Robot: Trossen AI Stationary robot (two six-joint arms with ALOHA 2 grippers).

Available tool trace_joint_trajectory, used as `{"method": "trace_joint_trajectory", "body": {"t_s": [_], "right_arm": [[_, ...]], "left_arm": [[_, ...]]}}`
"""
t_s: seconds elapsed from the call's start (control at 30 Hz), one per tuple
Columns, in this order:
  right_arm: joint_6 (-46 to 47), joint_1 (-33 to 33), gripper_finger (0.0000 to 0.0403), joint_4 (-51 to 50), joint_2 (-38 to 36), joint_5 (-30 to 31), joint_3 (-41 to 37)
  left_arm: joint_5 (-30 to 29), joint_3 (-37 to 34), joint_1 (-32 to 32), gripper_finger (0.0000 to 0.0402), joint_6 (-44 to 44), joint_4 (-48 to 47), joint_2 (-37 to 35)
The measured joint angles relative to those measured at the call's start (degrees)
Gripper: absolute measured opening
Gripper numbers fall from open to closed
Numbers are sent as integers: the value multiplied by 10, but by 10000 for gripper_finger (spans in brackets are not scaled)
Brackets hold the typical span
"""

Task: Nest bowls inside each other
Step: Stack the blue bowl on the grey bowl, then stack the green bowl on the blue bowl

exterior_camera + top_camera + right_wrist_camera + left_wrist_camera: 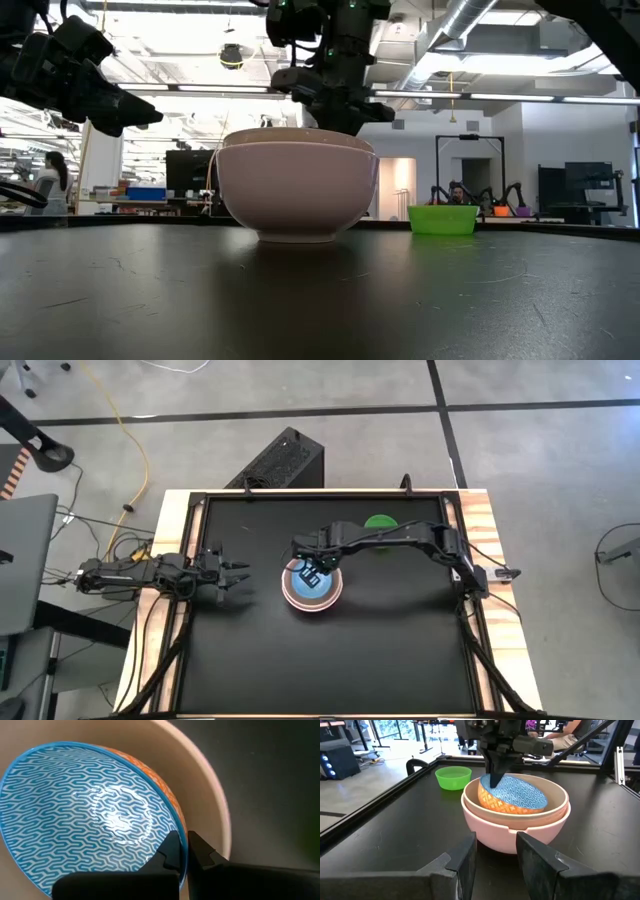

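A stack of bowls stands mid-table: a pinkish outer bowl [520, 837] [312, 600] with a pale beige bowl [555, 790] nested in it. A blue patterned bowl [517, 792] [90, 810], orange on the outside, sits tilted within the beige one, and my right gripper [186, 851] [316, 572] is shut on it from above. A small green bowl [453, 776] [380, 522] rests on its base farther back. My left gripper [495, 860] [235, 573] waits open at the table's left, pointing at the stack. My right gripper pinches the blue bowl's rim [177, 827], one finger inside the bowl and one on its orange outer wall. The fingers come from above, pointing steeply down. The bowl hangs tilted, held rim high and lower part [505, 807] down inside the beige bowl; whether it touches there I cannot tell.
The black table top [330, 660] has free room on its near half and is framed by a raised edge [385, 800]. A black box [285, 460] stands on the floor beyond the far edge. Cables trail off the table's left side.
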Motion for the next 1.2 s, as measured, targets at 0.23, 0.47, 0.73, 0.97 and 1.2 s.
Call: {"method": "trace_joint_trajectory", "body": {"t_s": [0.23, 0.47, 0.73, 0.97, 1.2], "right_arm": [[-16, 5, 35, 4, 4, -2, 0], [-21, 10, 77, 0, 4, 3, 0], [-34, 10, 87, -31, -5, 6, 12], [-67, 12, 87, -103, -7, 19, 68], [-97, -7, 86, -171, -66, 86, 47]], "left_arm": [[0, 0, 0, 128, 0, 0, 0], [0, 0, 0, 128, 0, 0, 0], [0, 0, 0, 128, 0, 0, 0], [0, 0, 0, 128, 0, 0, 0], [0, 0, 0, 128, 0, 0, 0]]}}
